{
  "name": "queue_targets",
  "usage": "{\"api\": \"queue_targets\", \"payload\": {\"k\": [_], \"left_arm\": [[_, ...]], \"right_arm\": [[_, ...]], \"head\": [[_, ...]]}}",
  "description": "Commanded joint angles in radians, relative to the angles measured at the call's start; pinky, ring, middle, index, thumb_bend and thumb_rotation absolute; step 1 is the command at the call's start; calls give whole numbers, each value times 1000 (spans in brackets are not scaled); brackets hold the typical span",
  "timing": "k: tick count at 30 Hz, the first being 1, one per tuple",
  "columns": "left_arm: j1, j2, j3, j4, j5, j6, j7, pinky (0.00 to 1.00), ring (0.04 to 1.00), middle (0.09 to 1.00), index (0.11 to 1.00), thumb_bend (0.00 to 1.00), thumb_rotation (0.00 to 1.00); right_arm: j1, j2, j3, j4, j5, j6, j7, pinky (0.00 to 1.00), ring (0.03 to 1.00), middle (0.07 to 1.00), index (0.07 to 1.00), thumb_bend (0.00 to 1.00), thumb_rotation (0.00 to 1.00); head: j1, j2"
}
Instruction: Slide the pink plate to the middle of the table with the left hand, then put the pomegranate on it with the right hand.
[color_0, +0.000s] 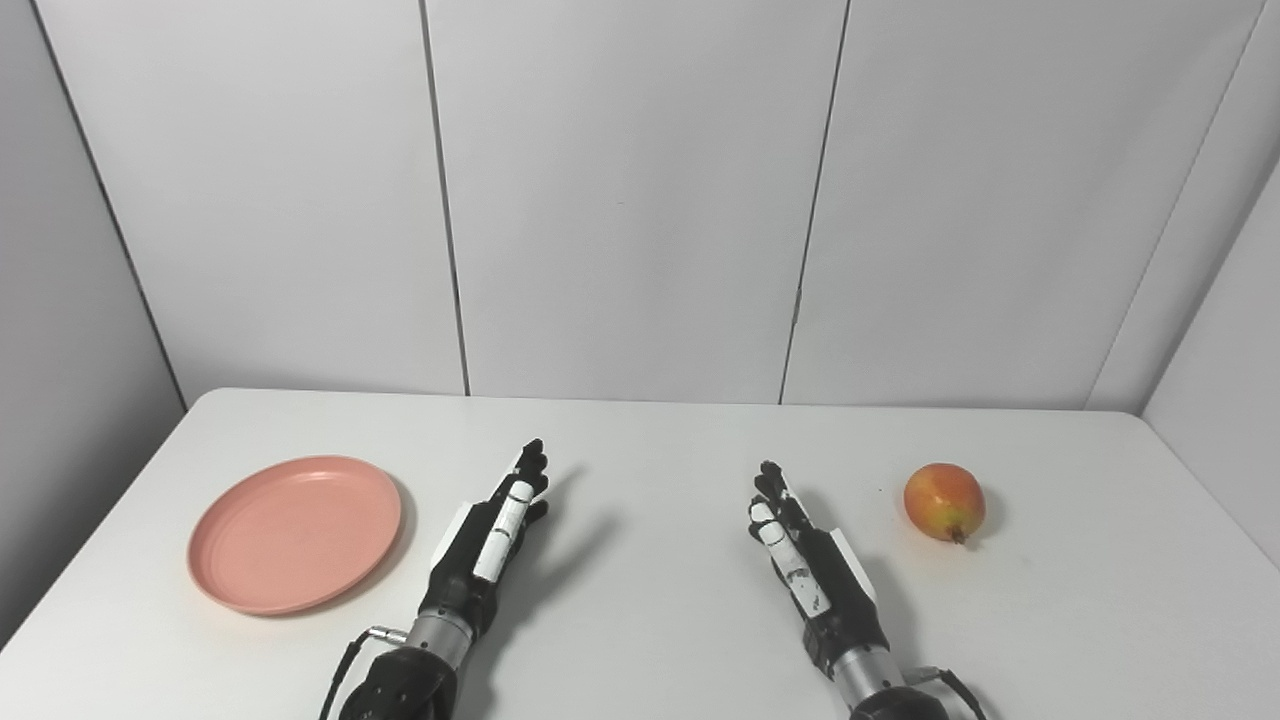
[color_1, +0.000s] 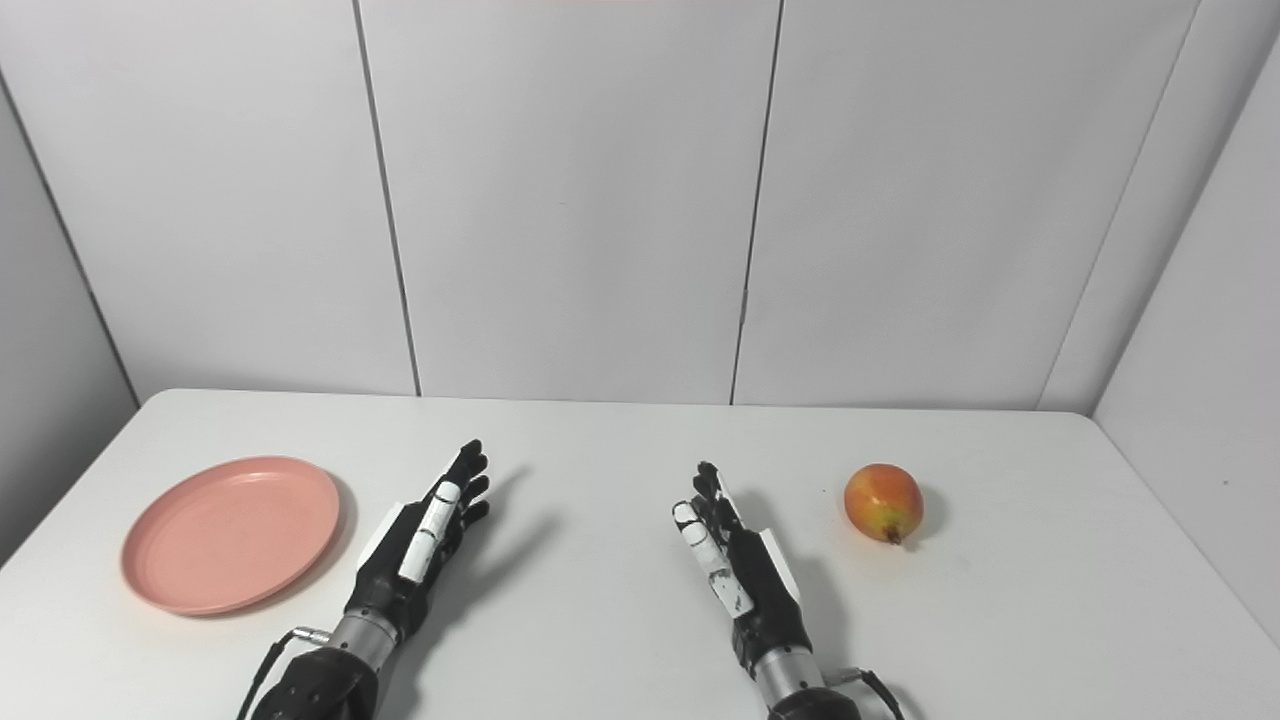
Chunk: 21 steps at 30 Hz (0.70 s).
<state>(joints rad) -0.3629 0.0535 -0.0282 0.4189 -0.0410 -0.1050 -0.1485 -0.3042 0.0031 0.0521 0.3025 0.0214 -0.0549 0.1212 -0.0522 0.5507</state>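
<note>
Pink plate (color_0: 294, 534) lies flat on the white table (color_0: 640, 640), far left side, nothing on it. Just right of the plate, left hand (color_0: 490, 545) stretched forward over the tabletop, fingers straight and a little apart, holding nothing, clear of the plate's rim. Right hand (color_0: 805, 560) near the middle, same pose: fingers extended, empty. Further right, pomegranate (color_0: 944, 502) sits on the table, red-yellow skin, stem end towards the near edge, apart from the right hand.
</note>
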Motion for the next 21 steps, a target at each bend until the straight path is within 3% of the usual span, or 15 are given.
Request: {"api": "queue_targets", "payload": {"k": [1, 8, 15, 21], "left_arm": [[6, 4, 6, 15, -3, -1, 7, 956, 982, 1000, 1000, 501, 1000], [2, 12, -1, 27, 3, -21, -4, 962, 990, 1000, 1000, 497, 1000], [11, 6, 6, 6, -10, 4, -5, 964, 986, 1000, 1000, 482, 1000], [12, 11, 1, 2, -11, -2, -14, 967, 994, 1000, 1000, 503, 1000]], "right_arm": [[-16, -3, 0, -4, 4, -18, 2, 960, 992, 1000, 1000, 636, 851], [-20, 0, -8, 6, 18, -34, 4, 964, 991, 1000, 1000, 609, 820], [-20, 0, -7, -3, 15, -24, -1, 965, 998, 1000, 1000, 629, 842], [-21, 4, -20, -4, 55, -27, 13, 974, 1000, 1000, 1000, 598, 803]], "head": [[0, 2], [-1, 0], [-3, 6], [-3, 6]]}}
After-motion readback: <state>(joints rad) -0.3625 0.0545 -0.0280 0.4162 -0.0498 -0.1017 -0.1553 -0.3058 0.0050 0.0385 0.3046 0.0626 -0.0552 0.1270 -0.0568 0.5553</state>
